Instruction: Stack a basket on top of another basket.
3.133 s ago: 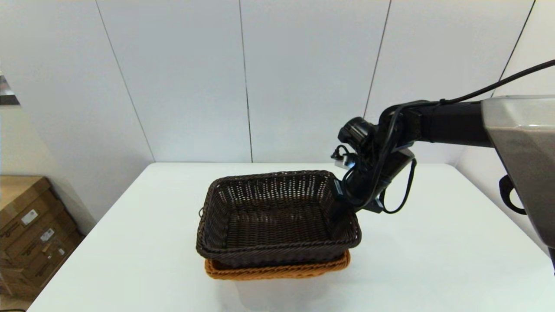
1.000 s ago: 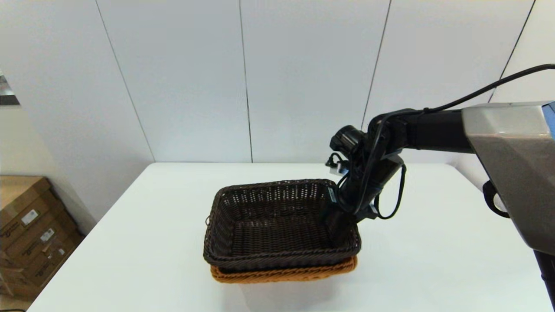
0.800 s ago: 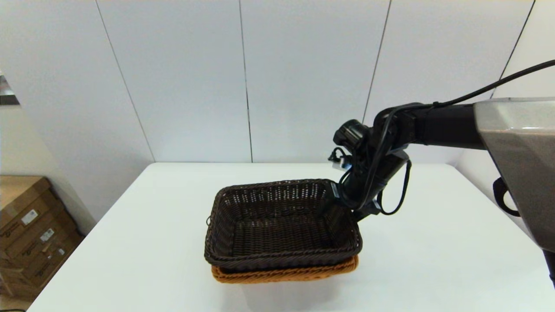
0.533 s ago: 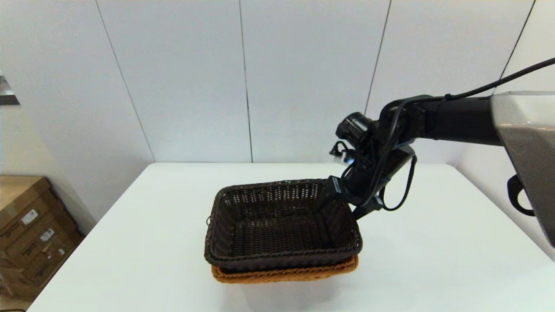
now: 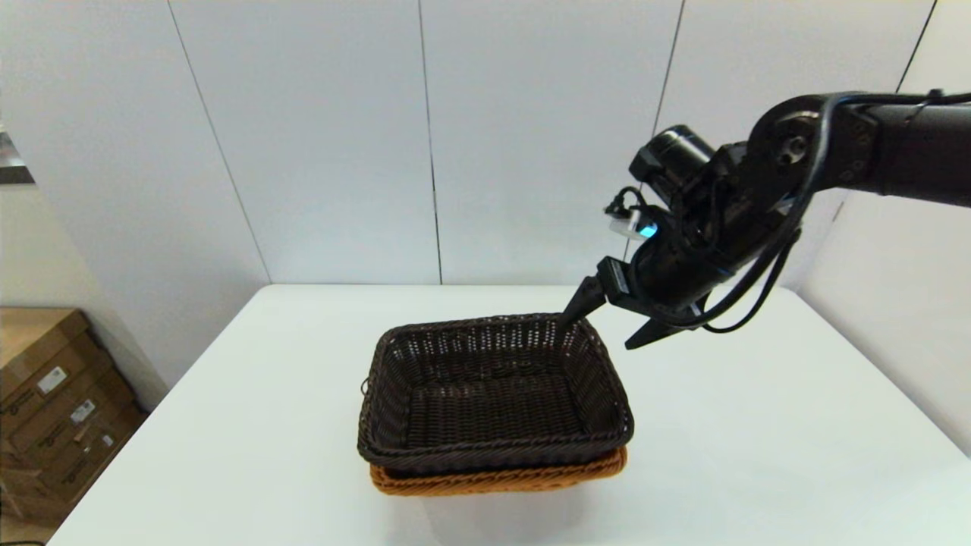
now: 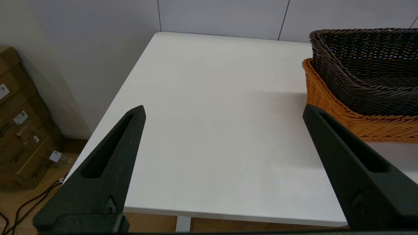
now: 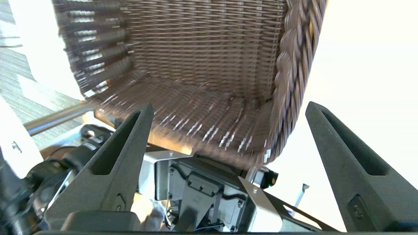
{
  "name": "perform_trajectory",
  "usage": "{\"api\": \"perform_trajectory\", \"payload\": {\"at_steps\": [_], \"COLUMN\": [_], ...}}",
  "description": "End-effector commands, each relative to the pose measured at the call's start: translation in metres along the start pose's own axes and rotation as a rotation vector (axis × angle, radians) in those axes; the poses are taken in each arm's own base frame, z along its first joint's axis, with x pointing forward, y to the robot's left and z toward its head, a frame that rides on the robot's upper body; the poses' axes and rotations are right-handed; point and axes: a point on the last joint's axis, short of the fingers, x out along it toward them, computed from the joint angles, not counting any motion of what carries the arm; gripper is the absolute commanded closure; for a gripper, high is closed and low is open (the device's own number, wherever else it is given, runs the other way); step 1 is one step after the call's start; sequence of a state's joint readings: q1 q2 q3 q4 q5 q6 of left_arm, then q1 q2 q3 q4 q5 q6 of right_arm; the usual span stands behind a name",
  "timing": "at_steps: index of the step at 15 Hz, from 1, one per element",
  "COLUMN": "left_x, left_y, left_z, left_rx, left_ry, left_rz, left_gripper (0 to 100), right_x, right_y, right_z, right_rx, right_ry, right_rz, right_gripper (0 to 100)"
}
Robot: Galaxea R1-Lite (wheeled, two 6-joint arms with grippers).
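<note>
The dark basket (image 5: 493,394) is nested in the orange basket (image 5: 497,478) on the worktop (image 5: 758,425); the right pincer (image 5: 607,326), spread wide, is held above its far corner; cardboard boxes (image 5: 53,394) are seen beside.

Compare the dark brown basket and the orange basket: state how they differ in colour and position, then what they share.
The dark brown basket is almost black; the orange basket is orange-tan. The dark one sits nested on top, fully visible; the orange one lies underneath on the table, showing only its rim and side. Both are rectangular woven wicker trays of similar size.
</note>
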State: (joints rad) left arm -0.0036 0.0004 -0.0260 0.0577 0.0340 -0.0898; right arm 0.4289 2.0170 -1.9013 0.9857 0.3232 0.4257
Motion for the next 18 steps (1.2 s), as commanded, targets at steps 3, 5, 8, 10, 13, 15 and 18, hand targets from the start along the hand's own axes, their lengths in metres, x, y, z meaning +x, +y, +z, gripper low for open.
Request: {"api": "perform_trajectory", "payload": {"at_steps": [3, 5, 8, 10, 13, 15, 18], "left_x": [0.0, 0.0, 0.0, 0.0, 0.0, 0.0, 0.0], "left_y": [0.0, 0.0, 0.0, 0.0, 0.0, 0.0, 0.0], "left_z": [0.0, 0.0, 0.0, 0.0, 0.0, 0.0, 0.0], "left_rx": [-0.001, -0.001, -0.001, -0.001, -0.001, -0.001, -0.001], "left_ry": [-0.001, -0.002, -0.001, -0.002, -0.002, -0.003, -0.002], "left_rz": [-0.001, 0.002, 0.0, 0.002, 0.002, 0.0, 0.002], "left_gripper": [0, 0, 0, 0, 0, 0, 0], "right_x": [-0.095, -0.119, -0.148, -0.159, -0.167, -0.171, -0.176], "right_y": [-0.004, -0.009, -0.029, -0.037, -0.051, -0.061, -0.071], "right_z": [-0.061, -0.087, -0.125, -0.151, -0.191, -0.218, -0.255], "right_rx": [0.012, 0.039, 0.085, 0.092, 0.101, 0.116, 0.145], "right_ry": [-0.178, -0.235, -0.403, -0.467, -0.55, -0.614, -0.726], "right_rz": [-0.032, -0.039, -0.121, -0.128, -0.115, -0.118, -0.175], "right_gripper": [0, 0, 0, 0, 0, 0, 0]}}
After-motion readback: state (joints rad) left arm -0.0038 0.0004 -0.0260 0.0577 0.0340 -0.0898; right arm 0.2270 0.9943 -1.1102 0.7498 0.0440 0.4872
